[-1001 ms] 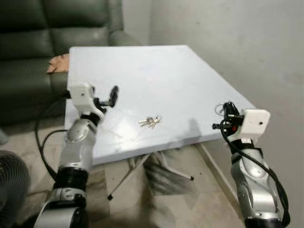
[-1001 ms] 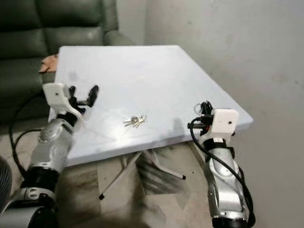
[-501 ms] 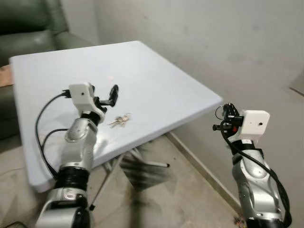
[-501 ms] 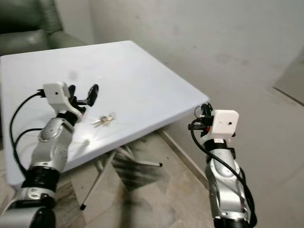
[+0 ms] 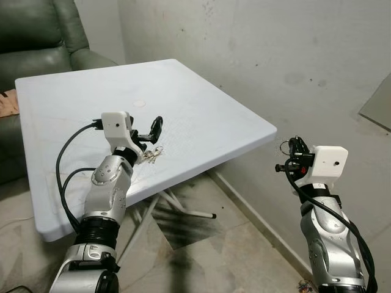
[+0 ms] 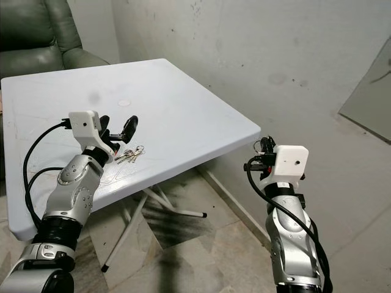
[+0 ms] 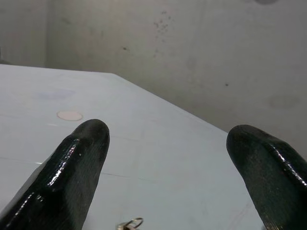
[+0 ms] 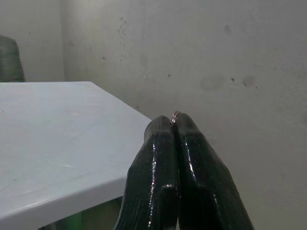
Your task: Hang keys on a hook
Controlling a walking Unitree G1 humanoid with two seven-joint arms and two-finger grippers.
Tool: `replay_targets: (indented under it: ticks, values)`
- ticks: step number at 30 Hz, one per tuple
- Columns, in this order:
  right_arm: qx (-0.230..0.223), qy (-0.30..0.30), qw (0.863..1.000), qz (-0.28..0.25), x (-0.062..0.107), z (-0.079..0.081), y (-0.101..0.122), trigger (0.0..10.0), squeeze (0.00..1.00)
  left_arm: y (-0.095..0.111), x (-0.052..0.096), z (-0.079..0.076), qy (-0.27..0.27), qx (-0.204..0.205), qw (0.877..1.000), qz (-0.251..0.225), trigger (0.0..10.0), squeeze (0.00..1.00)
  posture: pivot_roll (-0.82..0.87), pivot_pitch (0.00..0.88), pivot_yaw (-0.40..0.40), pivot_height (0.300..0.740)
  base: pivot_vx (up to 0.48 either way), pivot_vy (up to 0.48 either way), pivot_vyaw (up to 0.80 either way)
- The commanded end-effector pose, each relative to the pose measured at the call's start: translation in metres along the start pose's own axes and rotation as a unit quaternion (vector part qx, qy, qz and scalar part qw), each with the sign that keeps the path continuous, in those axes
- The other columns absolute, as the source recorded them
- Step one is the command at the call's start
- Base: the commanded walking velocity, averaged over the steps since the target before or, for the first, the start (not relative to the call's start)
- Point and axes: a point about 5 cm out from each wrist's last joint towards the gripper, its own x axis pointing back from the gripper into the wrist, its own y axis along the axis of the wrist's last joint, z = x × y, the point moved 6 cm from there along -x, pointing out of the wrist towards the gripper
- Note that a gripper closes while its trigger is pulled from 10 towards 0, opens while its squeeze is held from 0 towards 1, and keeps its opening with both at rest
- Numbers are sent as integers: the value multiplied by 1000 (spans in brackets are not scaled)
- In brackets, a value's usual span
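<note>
A small bunch of silver keys [image 5: 153,152] lies on the white folding table [image 5: 201,116], near its front edge. My left gripper [image 5: 149,135] hovers open well above the table and short of the keys, its fingers spread wide. In the left wrist view the gripper [image 7: 168,158] looks across the tabletop, with a key ring [image 7: 130,224] of the bunch peeking in between the two fingers. My right gripper [image 5: 290,155] is held up off the table's right corner, in front of the wall. It is shut on a thin metal ring [image 8: 175,115] that sticks out at the fingertips.
A dark green sofa [image 5: 36,36] stands behind the table on the left, with a brown item [image 5: 7,101] on its seat. A stained grey wall [image 5: 275,49] runs along the right. The table's metal legs [image 5: 183,210] stand on a tiled floor.
The camera has swung right, so the wall now takes up more of the picture. My left gripper has closed in from the keys' left but is still well above them. The right gripper stays shut.
</note>
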Motion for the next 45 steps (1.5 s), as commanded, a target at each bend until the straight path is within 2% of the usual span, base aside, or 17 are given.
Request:
replay_targets:
  ticks: [1, 26, 45]
  values:
    - [2, -4, 1000, -15, 0, -2, 9, 10000, 0, 2, 0, -6, -12, -4, 1000, -1, 10000, 0, -39, 15, -49, 740, 0, 0, 0]
    - [-6, -12, 1000, -7, 1, -5, 7, 10000, 0, 3, 1, -5, -15, -8, 1000, 2, 10000, 0, -37, 27, -44, 740, 286, 0, 0]
    - [-10, -14, 1000, -1, 1, -5, 5, 10000, 0, 3, 0, -6, -16, -10, 1000, 3, 10000, 0, -37, 35, -41, 740, 315, 0, -655]
